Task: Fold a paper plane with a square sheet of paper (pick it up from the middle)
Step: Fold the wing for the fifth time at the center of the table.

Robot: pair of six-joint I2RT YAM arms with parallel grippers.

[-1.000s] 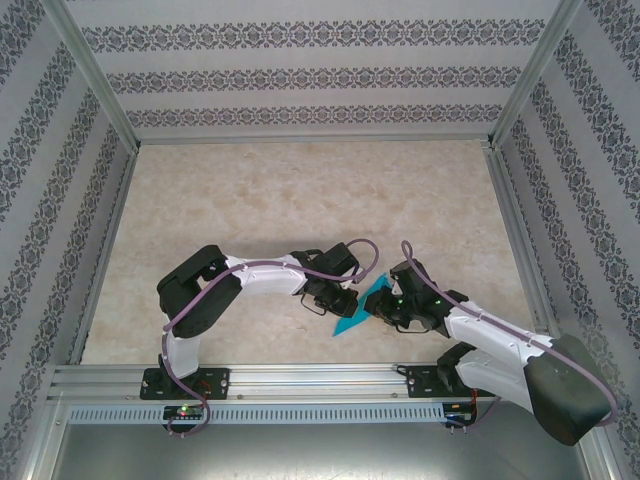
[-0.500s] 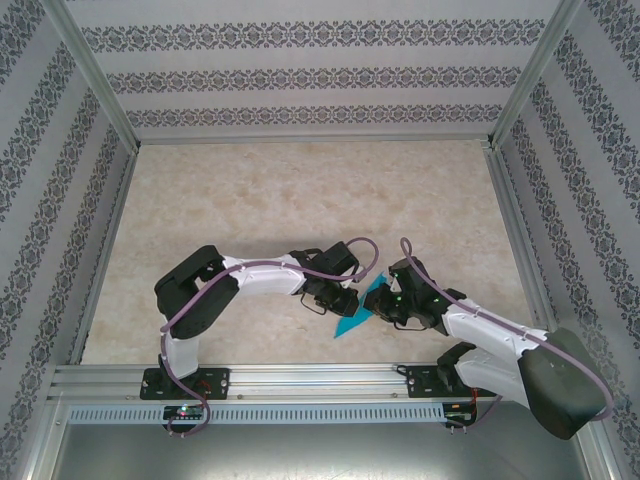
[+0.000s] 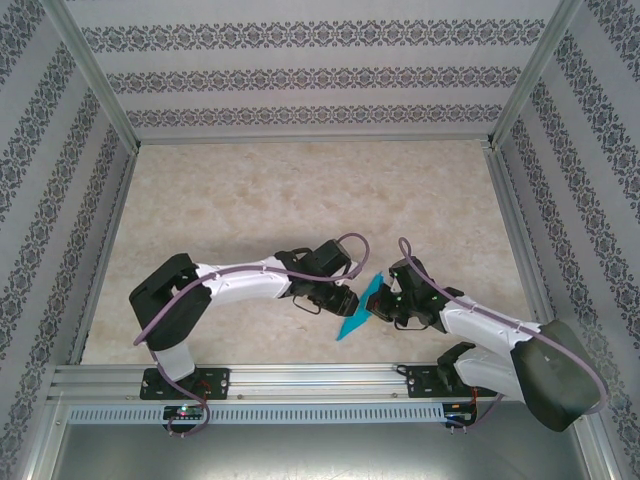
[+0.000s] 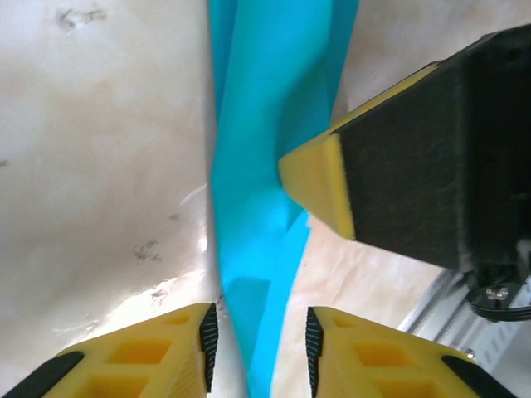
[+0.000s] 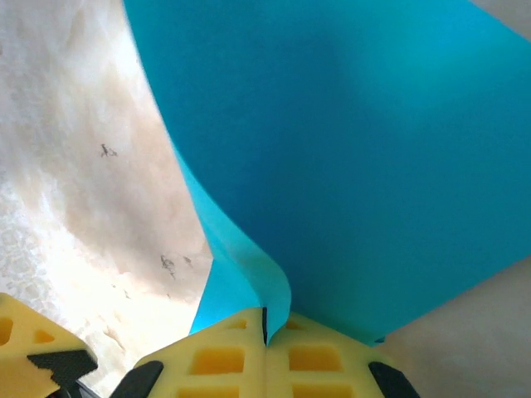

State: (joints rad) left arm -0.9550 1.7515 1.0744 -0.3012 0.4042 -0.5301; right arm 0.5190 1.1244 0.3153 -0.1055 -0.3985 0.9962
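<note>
Yellow plastic fingers [image 4: 141, 356] parted, the left gripper [image 4: 257, 336] straddles the lower end of the thin, creased teal-blue sheet of paper [image 3: 357, 318], which stands edgewise near the marbled beige table's [image 3: 300, 190] front edge, its fold clenched by the right gripper [image 5: 265, 319].

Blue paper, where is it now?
In the top view the blue paper is low and centre, between the left gripper and the right gripper, which pinches it.

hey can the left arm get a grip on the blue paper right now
Probably yes. The paper stands between the open fingers of the left pincer, with nothing else in that gap. The right pincer is shut on the paper farther along, beside the gap rather than in it.
</note>
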